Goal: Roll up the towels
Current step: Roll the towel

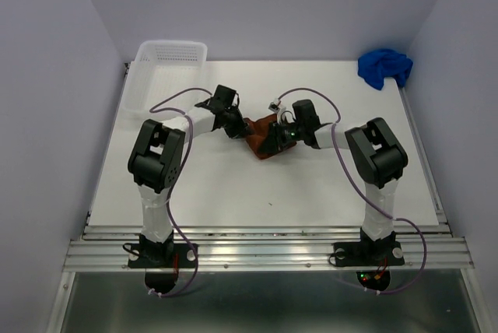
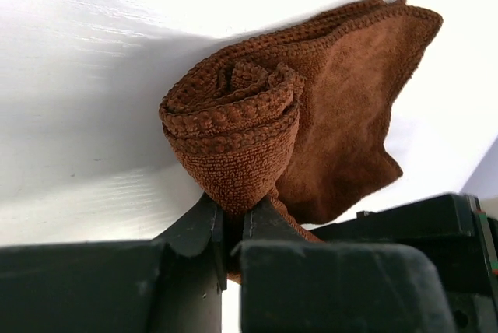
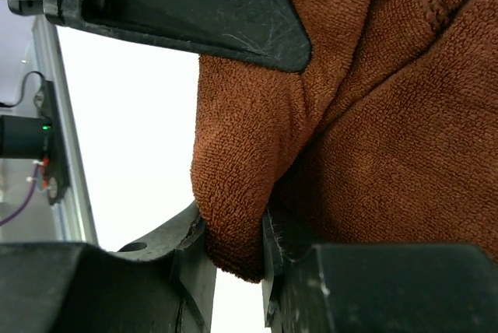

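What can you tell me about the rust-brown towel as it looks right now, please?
The rust-brown towel is soft, looped cloth with a stitched hem. One end is wound into a loose spiral; the rest spreads as a creased flap. It is near the middle of the white table. The left gripper pinches the roll's lower fold; the right gripper is shut on another fold.
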Controlling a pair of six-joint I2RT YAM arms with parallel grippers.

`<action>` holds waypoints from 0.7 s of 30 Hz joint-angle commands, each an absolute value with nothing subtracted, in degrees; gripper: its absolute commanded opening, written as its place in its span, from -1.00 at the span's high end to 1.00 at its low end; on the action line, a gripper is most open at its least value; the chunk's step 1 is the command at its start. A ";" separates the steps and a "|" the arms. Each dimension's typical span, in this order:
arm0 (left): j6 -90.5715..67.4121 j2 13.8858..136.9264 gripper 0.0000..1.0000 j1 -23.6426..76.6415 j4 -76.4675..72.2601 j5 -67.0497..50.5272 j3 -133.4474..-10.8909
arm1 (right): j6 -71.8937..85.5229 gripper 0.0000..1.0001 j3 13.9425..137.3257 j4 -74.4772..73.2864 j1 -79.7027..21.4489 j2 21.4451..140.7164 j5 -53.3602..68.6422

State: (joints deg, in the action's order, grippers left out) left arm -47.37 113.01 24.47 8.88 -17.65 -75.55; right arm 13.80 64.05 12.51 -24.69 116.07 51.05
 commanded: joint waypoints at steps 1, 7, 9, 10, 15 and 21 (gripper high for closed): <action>-45.18 113.90 1.00 24.43 17.30 -10.12 -82.17 | 6.87 0.64 64.60 9.94 -24.26 113.73 48.96; -43.95 117.24 1.00 24.79 32.50 -3.17 -90.69 | -6.49 -0.03 66.18 2.56 -24.79 108.64 45.80; -43.60 118.47 1.00 24.79 37.23 -2.64 -93.94 | -10.43 -0.25 66.79 0.19 -25.31 106.54 43.69; -43.77 118.82 1.00 24.79 38.83 -2.11 -96.30 | -11.59 -0.33 67.32 -2.17 -25.83 106.09 42.64; -44.21 121.37 1.00 25.22 48.84 3.24 -102.73 | -18.61 -0.49 69.96 -8.69 -26.54 104.59 40.17; -45.00 124.18 1.00 26.10 55.62 5.10 -108.45 | -21.44 -0.57 67.33 -1.85 -30.76 100.38 30.95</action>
